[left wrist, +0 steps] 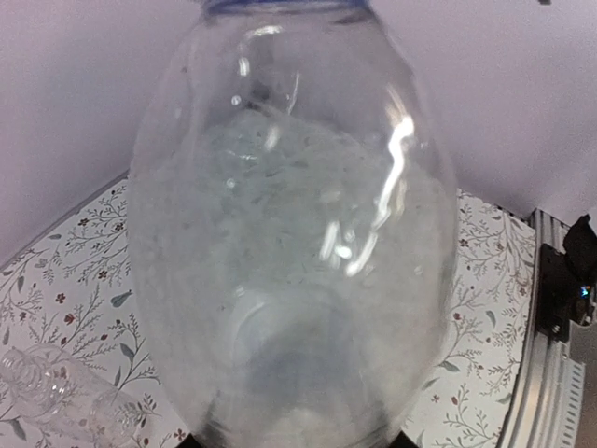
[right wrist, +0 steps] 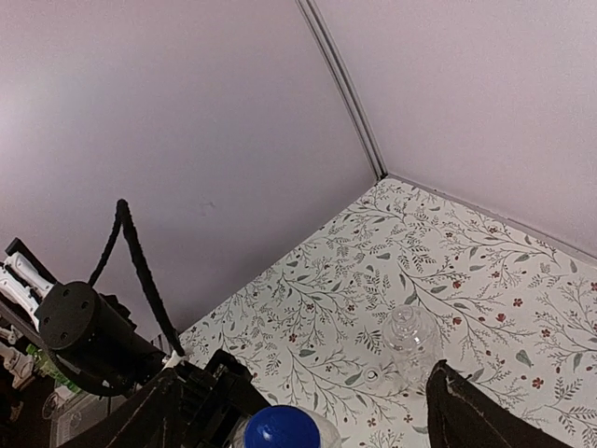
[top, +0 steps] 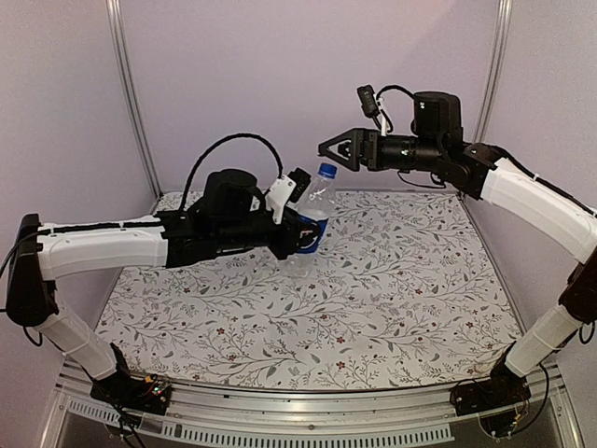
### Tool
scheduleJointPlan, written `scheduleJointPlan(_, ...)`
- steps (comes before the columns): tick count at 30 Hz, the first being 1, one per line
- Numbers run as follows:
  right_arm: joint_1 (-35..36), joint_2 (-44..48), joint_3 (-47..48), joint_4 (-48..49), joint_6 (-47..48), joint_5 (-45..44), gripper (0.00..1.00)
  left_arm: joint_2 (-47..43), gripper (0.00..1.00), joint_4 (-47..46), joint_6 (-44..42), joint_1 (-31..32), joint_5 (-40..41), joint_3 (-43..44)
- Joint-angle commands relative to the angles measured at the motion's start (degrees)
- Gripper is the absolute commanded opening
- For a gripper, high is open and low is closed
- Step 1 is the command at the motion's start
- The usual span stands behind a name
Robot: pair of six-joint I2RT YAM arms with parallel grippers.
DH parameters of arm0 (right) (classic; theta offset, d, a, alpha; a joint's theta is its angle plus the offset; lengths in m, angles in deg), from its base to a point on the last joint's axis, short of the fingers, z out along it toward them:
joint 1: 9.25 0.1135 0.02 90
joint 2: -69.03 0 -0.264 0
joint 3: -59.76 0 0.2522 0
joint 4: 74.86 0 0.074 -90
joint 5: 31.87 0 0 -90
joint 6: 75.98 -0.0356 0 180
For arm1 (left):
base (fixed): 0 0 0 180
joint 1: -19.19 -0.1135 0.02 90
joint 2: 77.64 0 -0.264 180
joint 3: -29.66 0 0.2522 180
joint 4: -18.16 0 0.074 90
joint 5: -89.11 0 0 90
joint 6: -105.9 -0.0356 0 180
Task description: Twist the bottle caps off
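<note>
1. At the middle of the flowered cloth [top: 401, 308], the left gripper [top: 306, 233] is closed round the blue label band of the labelled bottle [top: 317, 201].
2. This bottle stands close to upright; whether its base touches the cloth cannot be told.
3. The blue cap [top: 326, 171] sits on the bottle's neck.
4. The right gripper [top: 338, 149] hangs in the air just above and to the right of the cap, not touching it.
5. Its fingers [right wrist: 466, 411] are spread wide and hold nothing; in the right wrist view the cap shows low between them.
6. The plain bottle [right wrist: 410, 341] lies on the cloth, apart from both grippers, and its cap is too pale to make out.
7. In the left wrist view the held bottle's clear body fills most of the frame, with the plain bottle in the lower left corner.
</note>
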Motion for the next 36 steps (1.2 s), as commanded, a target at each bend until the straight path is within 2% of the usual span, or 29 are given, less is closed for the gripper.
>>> scheduleJointPlan(1, 1.3, -1.8, 0.7, 1.1, -1.8, -1.6, 0.87, 1.4, 0.30, 0.0, -0.6, 1.5, 6.1, 2.3)
scheduleJointPlan(5, 2.0, -2.7, 0.6, 1.0, -1.7, -1.3, 0.82, 1.7, 0.30, 0.1, -0.9, 1.8, 6.9, 2.4)
scheduleJointPlan(12, 2.1, -3.5, 0.6, 1.0, -1.5, -0.1, 0.63, 1.7, 0.30, 0.1, -1.2, 1.9, 7.7, 2.2)
scheduleJointPlan(24, 2.2, -4.0, -0.5, 1.0, -1.7, 1.2, 0.54, 1.5, 0.30, 0.1, -1.4, 1.9, 7.9, 2.2)
scheduleJointPlan(30, 2.2, -4.2, -0.4, 1.2, -1.8, 2.0, 0.44, 1.5, 0.30, 0.2, -1.6, 1.9, 8.2, 2.1)
scheduleJointPlan(36, 2.3, -4.4, -0.4, 1.3, -1.9, 3.1, 0.40, 1.5, 0.30, 0.2, -1.6, 1.9, 8.4, 2.0)
